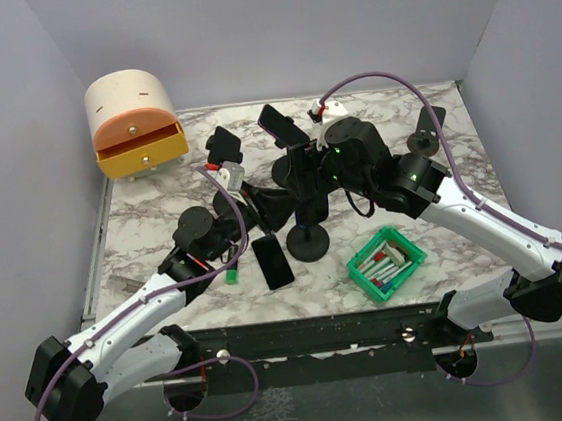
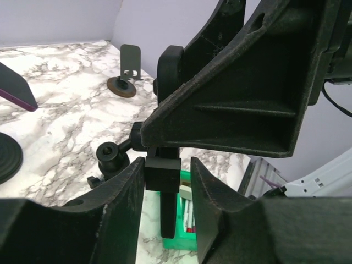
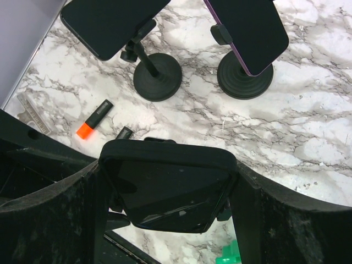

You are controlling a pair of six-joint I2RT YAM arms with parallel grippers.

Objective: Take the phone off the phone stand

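Observation:
A black phone [image 3: 170,190] sits in the cradle of the middle phone stand [image 1: 307,238]. My right gripper [image 3: 169,170] comes down over it, with a finger pressed against each long side of the phone. In the top view the right gripper [image 1: 318,161] covers most of the phone. My left gripper [image 2: 168,165] reaches in low from the left and straddles the stand's clamp jaw at the phone's side edge. Its left finger touches the jaw and a narrow gap shows at the right finger. In the top view the left gripper [image 1: 278,203] is beside the stand's post.
Two other phones stand on their own stands [image 3: 110,22] [image 3: 250,30] behind. Another phone [image 1: 274,261] lies flat near the stand's base. A green bin [image 1: 386,263] of markers sits front right, an orange drawer box [image 1: 134,120] back left, an empty stand [image 1: 422,140] back right.

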